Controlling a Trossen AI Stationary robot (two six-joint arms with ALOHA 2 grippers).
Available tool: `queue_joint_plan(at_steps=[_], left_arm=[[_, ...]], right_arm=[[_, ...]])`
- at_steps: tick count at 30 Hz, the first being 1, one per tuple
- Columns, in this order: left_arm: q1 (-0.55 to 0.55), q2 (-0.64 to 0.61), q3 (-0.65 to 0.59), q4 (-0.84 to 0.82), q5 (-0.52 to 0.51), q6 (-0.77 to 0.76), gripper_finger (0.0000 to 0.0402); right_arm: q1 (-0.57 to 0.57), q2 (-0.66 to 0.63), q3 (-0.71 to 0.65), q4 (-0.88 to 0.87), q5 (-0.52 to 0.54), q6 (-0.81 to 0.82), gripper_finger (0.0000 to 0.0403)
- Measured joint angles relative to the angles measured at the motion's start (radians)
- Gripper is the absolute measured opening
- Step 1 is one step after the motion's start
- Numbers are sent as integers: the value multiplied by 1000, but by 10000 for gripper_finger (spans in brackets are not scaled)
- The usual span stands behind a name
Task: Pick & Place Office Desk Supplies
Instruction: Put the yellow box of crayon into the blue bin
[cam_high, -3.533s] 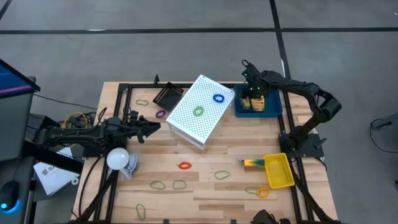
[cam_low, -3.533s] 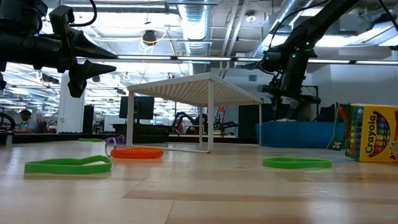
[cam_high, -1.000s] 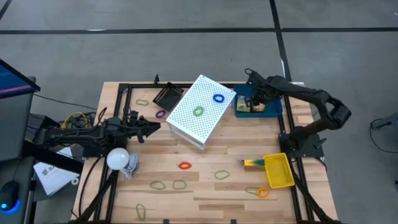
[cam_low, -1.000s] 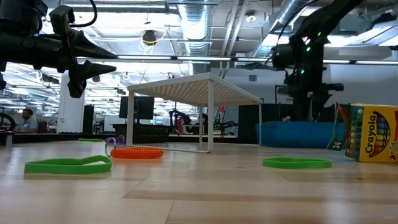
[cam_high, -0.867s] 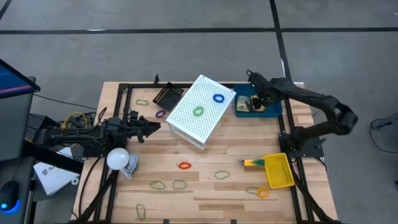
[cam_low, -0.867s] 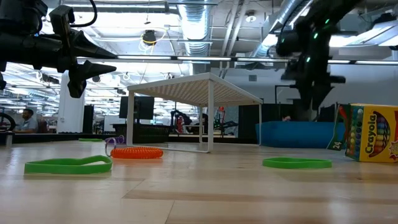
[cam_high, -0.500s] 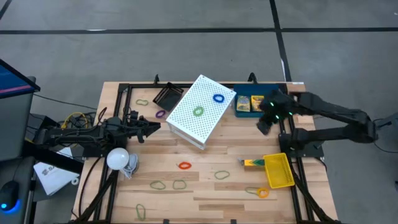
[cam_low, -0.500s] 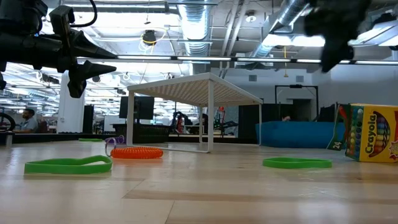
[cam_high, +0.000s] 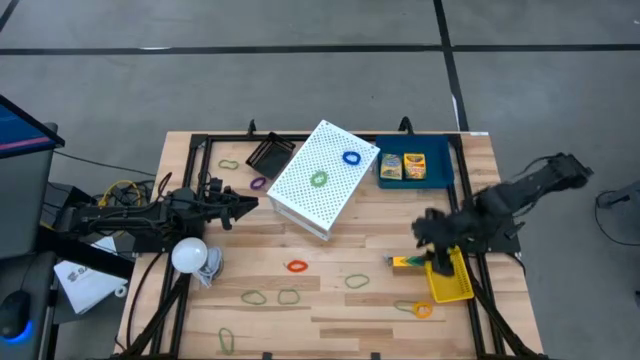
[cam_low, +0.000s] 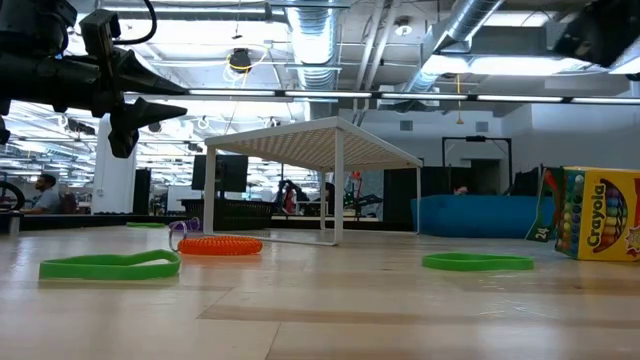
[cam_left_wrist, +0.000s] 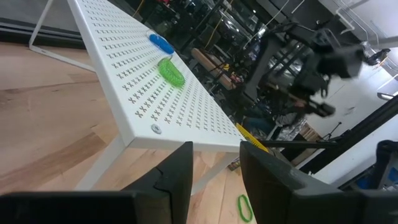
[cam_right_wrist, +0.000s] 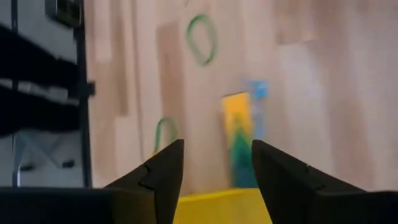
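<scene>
High view: right pincer (cam_high: 432, 240) apart, empty, above crayon pack (cam_high: 404, 262) by yellow tray (cam_high: 452, 280). 2 packs in blue tray (cam_high: 440, 176). Left pincer (cam_high: 240, 205) apart, idle by white shelf (cam_high: 320, 180).

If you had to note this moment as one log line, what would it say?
right hand: open, over crayon pack beside yellow tray | left hand: open, waiting by white rack | blue tray: two packs inside

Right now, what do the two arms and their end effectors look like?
Both arms are dark, nearly black, built of jointed segments. The left end effector has two flat, dark fingers with squared edges, seen in its wrist view. The right end effector is blurred from above; its wrist view shows the same pair of dark fingers. Dark cabling runs along the left arm. No markings are legible.
</scene>
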Motion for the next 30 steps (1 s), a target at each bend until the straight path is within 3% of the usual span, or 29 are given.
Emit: queue_joint_plan(at_steps=[4, 10, 17, 30], left_arm=[[0, 0, 0, 0, 0, 0, 127], [0, 0, 0, 0, 0, 1, 127], [0, 0, 0, 0, 0, 0, 127], [0, 0, 0, 0, 0, 3, 127]], right_arm=[[98, 89, 0, 54, 90, 66, 208], [119, 155, 0, 50, 197, 99, 234], [97, 246, 0, 50, 203, 65, 259], [89, 412, 0, 49, 248, 12, 261]])
